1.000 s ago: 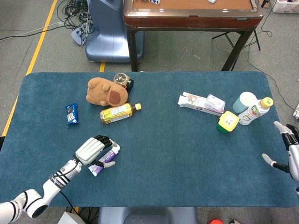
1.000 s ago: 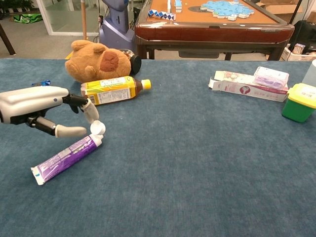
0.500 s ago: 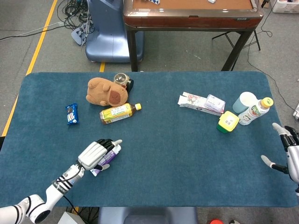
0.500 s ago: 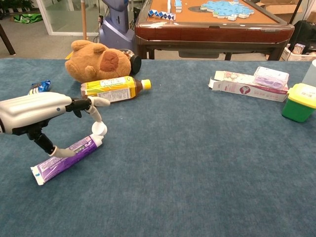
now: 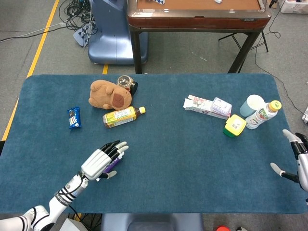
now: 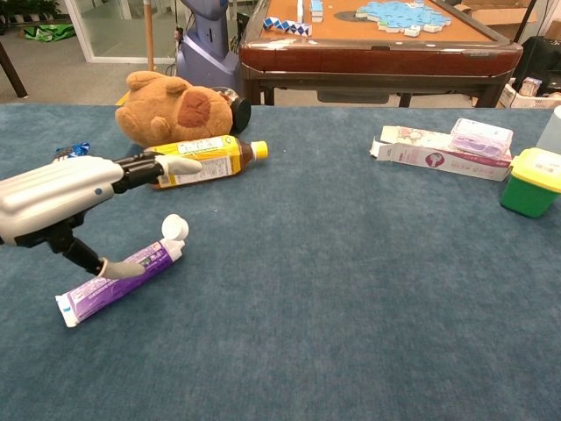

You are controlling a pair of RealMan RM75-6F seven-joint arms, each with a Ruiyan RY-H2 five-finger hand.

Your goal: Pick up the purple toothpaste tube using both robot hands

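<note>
Blue felt table (image 5: 183, 163) under both cameras; purple toothpaste tube (image 6: 118, 281) lies flat near the front-left edge, white cap pointing away from the robot; left hand (image 6: 61, 197) hovers directly over it, fingers stretched forward and close together, thumb tip touching the tube's side, nothing grasped; right hand (image 5: 299, 156) sits at the far right edge, well apart from the tube, fingers spread, holding nothing; tube print too small to read; yellow-labelled bottle (image 6: 206, 158) beyond, its label also illegible.
</note>
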